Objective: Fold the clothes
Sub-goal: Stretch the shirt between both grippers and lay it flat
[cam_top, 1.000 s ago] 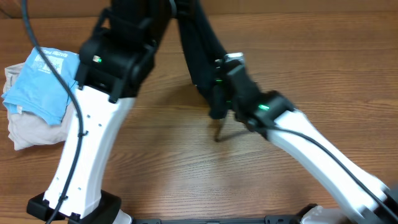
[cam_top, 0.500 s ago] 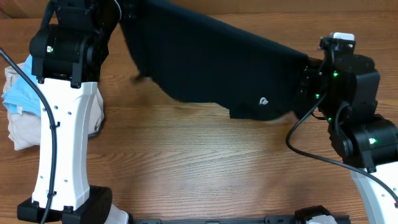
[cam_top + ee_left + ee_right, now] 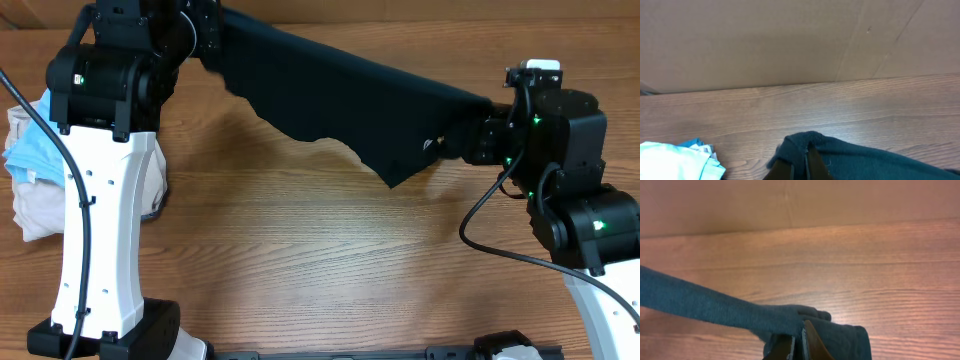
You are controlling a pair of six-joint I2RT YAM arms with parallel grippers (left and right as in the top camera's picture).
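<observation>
A dark navy garment [image 3: 340, 95] hangs stretched in the air between my two grippers, above the wooden table. My left gripper [image 3: 205, 30] is shut on its far left corner; the left wrist view shows the jaws [image 3: 805, 157] pinching bunched dark cloth [image 3: 865, 160]. My right gripper [image 3: 470, 135] is shut on its right corner; the right wrist view shows the jaws [image 3: 797, 340] clamped on the cloth [image 3: 700, 305], which runs off to the left. The lower edge sags to a point with a small white logo [image 3: 432, 145].
A pile of clothes lies at the table's left edge: a light blue garment [image 3: 25, 145] on top of a beige one [image 3: 40, 215]. The blue one also shows in the left wrist view [image 3: 675, 160]. A brown cardboard wall [image 3: 790, 40] stands behind the table.
A second ago the garment hung bunched between close grippers. The arms have spread apart and stretched it wide; in the last half second its lower edge has lifted and drawn tighter.
</observation>
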